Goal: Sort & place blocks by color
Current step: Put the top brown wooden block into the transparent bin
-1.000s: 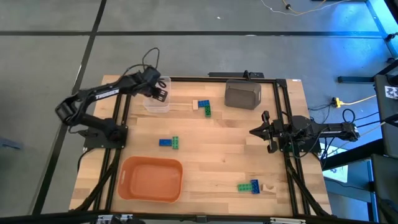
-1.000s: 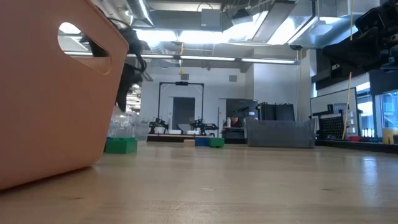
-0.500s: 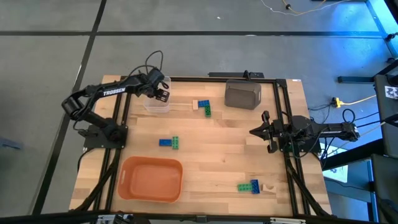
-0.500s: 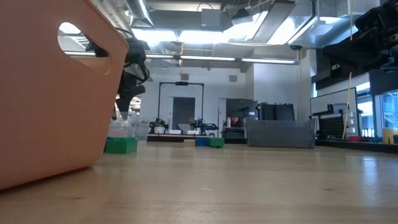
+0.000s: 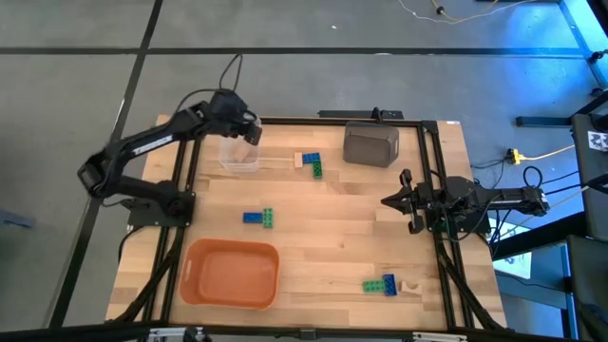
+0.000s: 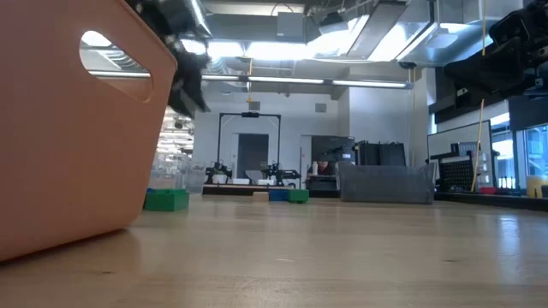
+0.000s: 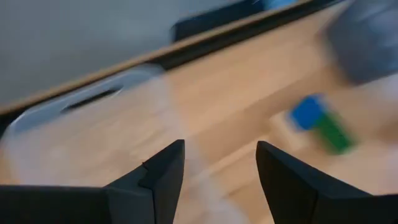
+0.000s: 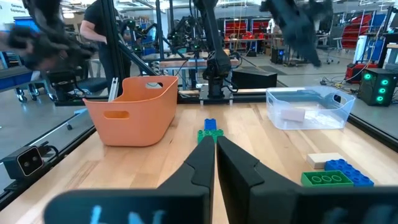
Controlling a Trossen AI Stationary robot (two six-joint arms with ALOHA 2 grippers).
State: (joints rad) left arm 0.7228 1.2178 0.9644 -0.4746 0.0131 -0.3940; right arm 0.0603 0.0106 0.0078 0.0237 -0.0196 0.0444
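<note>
Wooden tabletop mid-frame bare. Left gripper fingers parted, empty, above clear bin, upper left. Right gripper shut, empty, right edge. Blocks loose centre-left. Right wrist view shows tan brick in bin.

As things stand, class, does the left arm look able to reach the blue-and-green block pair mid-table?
Probably yes: the left gripper hovers open above the clear bin, and only bare table lies between it and the blue-and-green pair.

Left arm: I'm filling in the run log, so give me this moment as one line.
left gripper: open, empty, above clear bin | right gripper: shut, waiting at table's right edge | loose blocks: three clusters on table
</note>
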